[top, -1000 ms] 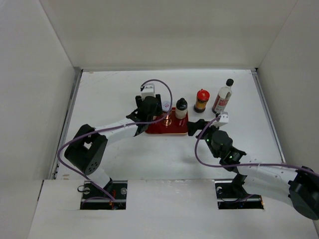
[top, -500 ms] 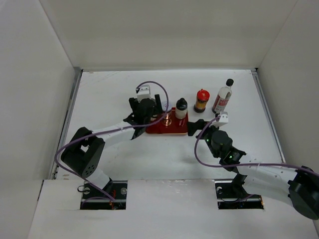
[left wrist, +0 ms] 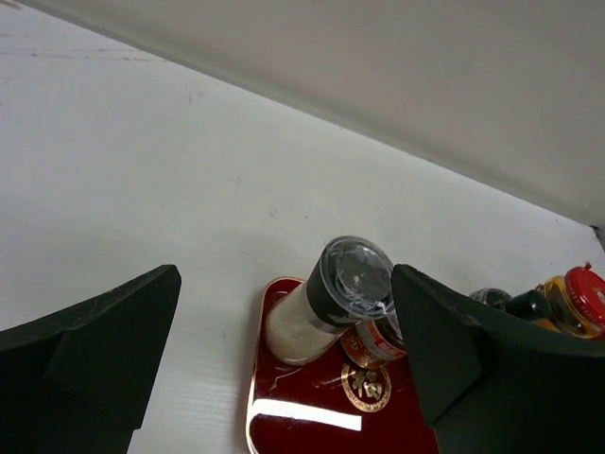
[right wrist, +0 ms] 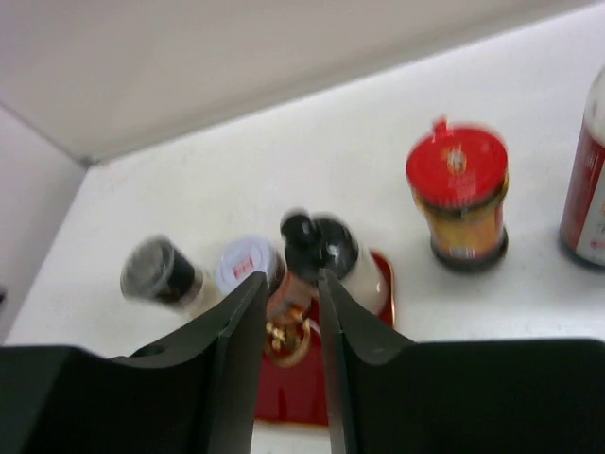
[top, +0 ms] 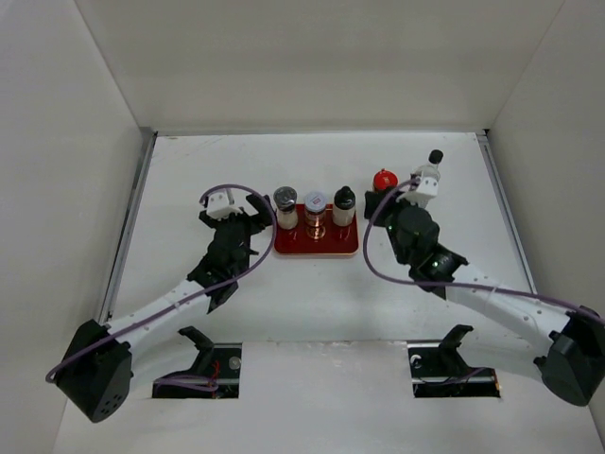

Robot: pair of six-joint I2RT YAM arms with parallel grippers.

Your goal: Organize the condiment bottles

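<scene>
Top external | left gripper point(top: 253, 219) wide, near tray point(top: 319, 252) left edge

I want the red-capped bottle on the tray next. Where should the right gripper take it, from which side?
Probably the round brown body of the red-capped bottle, just under its cap, approached level from the near side. It stands upright, with the tall clear bottle close on its right and the tray on its left, leaving the front free.
</scene>
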